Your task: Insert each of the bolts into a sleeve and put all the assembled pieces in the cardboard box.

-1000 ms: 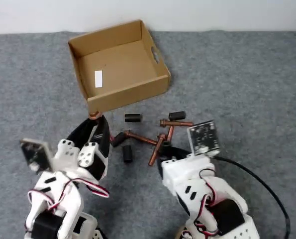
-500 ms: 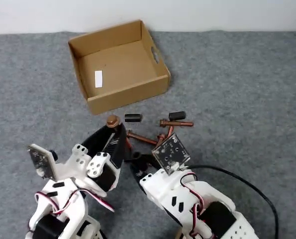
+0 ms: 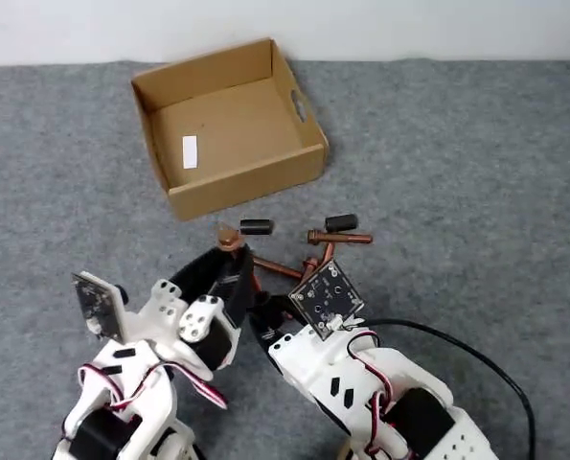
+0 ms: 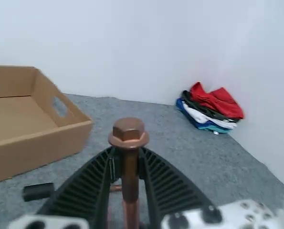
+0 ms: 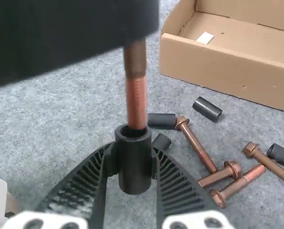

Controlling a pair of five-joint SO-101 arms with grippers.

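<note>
We see our left gripper [image 4: 128, 157] clamped on 1 bolt [image 4: 128, 133], its tip just at the mouth of the sleeve [image 5: 133, 164] gripped by our right gripper [image 5: 133, 151].

Brightly and evenly lit from overhead, diffuse rather than directional; only soft, short shadows tight against the cardboard box [image 3: 256, 182] in the upper left of the high view; white wall [image 3: 457, 29] along the top nearly washed out; grey carpet [image 3: 476, 172] taking light flatly

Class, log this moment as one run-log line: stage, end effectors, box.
stage: bolt tip at sleeve mouth, not yet in | left end effector: shut on bolt | right end effector: shut on sleeve | cardboard box: no assembled pieces
</note>
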